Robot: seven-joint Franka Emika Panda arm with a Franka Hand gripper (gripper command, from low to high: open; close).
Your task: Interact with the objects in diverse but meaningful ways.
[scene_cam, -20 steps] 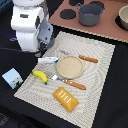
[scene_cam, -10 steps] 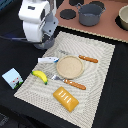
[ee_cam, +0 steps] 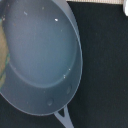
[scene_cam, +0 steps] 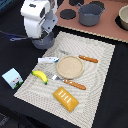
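**Exterior view: arm low over the saucepan at the mat's far corner**

Exterior view: black tabletop [scene_cam: 107, 100], with a pale striped mat [scene_cam: 102, 67] across the middle. Behind it, a brown board [scene_cam: 112, 31] carrying a large grey pot [scene_cam: 91, 14] and dark round discs.

On the mat: tan round plate [scene_cam: 69, 66] in the centre, orange-handled knife [scene_cam: 88, 59] just beyond it, orange-handled fork [scene_cam: 70, 83] on the near side. White-and-blue tube [scene_cam: 48, 60] beside the plate, toward the exterior view's left. Yellow banana [scene_cam: 40, 76] near the mat's left edge, yellow-orange slab [scene_cam: 66, 98] at the near edge. Pale blue carton [scene_cam: 12, 78] off the mat, on the bare black surface, well apart from the rest.

White gripper [scene_cam: 44, 37] low over the grey saucepan [scene_cam: 42, 41] at the mat's far-left corner, hiding most of it. Fingers not visible; cannot tell whether apart or together.

Wrist view: filled by the saucepan's grey inside [ee_cam: 37, 55], rim curved, handle root at one edge, black surface beside it.

Free black surface along the exterior view's right and near sides.
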